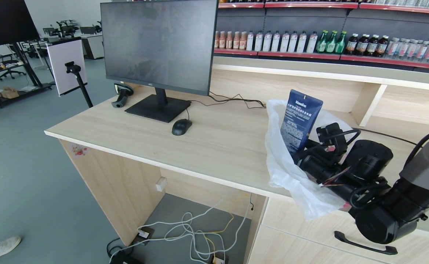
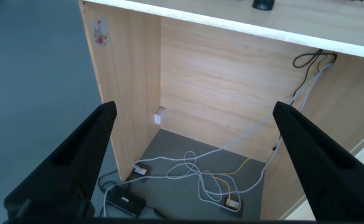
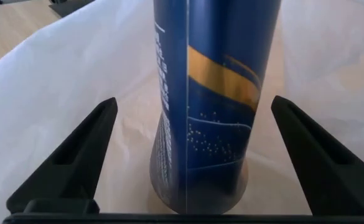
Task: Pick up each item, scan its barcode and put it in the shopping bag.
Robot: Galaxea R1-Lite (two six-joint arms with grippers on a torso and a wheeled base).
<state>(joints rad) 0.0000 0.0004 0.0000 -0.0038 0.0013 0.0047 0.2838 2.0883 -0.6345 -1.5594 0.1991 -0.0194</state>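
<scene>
head view: the blue pouch (image 1: pixel 301 119) stands upright in the white shopping bag (image 1: pixel 291 179) on the counter (image 1: pixel 214 143).
left wrist view: the left pincer (image 2: pixel 194 106) is spread wide and holds nothing, with floor cables (image 2: pixel 200 180) beyond it.
right wrist view: the right pincer (image 3: pixel 194 102) is spread, and the pouch stands between its fingers inside the bag.

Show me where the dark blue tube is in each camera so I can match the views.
Head view: the dark blue plastic tube stands in the white plastic bag on the light wooden desk, right side.
Right wrist view: the tube is at the centre, between the open jaws, bag behind.
Left wrist view: faces under the desk at the floor cables instead.
Shared landmark: the desk.
</scene>
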